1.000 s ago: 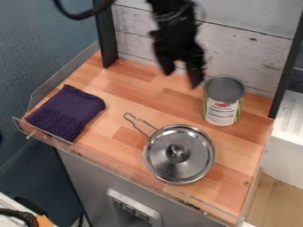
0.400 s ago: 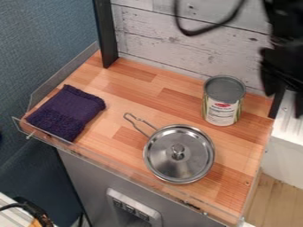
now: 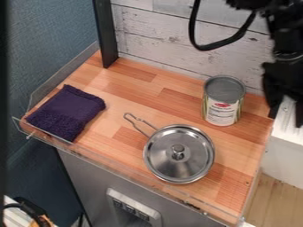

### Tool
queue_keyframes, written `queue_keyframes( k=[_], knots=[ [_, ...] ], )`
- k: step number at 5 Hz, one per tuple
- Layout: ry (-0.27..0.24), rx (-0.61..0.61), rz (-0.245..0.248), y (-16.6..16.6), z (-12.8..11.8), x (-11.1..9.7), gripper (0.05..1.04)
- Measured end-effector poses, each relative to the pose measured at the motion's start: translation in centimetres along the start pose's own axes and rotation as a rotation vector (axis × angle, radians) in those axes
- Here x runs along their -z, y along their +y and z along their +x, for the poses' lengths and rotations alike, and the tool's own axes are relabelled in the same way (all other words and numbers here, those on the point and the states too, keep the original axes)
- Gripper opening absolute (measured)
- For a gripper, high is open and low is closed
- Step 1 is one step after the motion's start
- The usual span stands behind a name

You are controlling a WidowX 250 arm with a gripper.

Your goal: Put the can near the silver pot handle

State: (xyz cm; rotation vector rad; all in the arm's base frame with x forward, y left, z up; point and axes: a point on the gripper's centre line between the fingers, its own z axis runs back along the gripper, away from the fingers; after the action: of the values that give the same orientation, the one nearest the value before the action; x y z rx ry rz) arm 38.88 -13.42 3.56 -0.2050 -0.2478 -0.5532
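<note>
On the left side of the table (image 3: 139, 82), a dark purple cloth (image 3: 66, 111) lies flat near the corner. A tall black post (image 3: 107, 35) stands up at the back left. Next comes the silver pot (image 3: 179, 166), near the front edge, with its lid (image 3: 160, 153) on. Its thin wire handle (image 3: 137, 125) points back and to the left, toward the middle. The can (image 3: 222, 103) stands up straight at the back right, well apart from the handle and near the wall (image 3: 177, 40). The round part of the pot sits partly between the can and the front edge.

A see-through rim (image 3: 35, 128) runs along the left and front sides. Wood shows between the cloth and the handle, and more wood shows between the handle and the can. The board wall shuts off the back. Past the right edge there is a white top (image 3: 278, 153).

The pincer (image 3: 286, 111) hangs at the far right, to the right of the can and not touching it. Its two tips are apart, with nothing held. I can't tell if it is open all the way.

In the first picture the pincer was over the back middle; now it is far to the right. The black cable (image 3: 222, 45) has moved too. The cloth, pot and can have stayed put.
</note>
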Motion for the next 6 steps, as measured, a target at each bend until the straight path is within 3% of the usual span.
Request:
queue_keyframes(
  k=[2, 3, 5, 6],
  knots=[
    [0.046, -0.063, -0.002, 2.5, -1.2, 0.1, 1.001],
    [0.053, -0.184, 0.033, 8.1, -3.2, -1.3, 1.001],
    [0.126, -0.234, 0.036, 12.6, -6.0, -3.5, 0.999],
    [0.177, -0.281, 0.055, 16.1, -8.7, -4.9, 0.999]
  ],
)
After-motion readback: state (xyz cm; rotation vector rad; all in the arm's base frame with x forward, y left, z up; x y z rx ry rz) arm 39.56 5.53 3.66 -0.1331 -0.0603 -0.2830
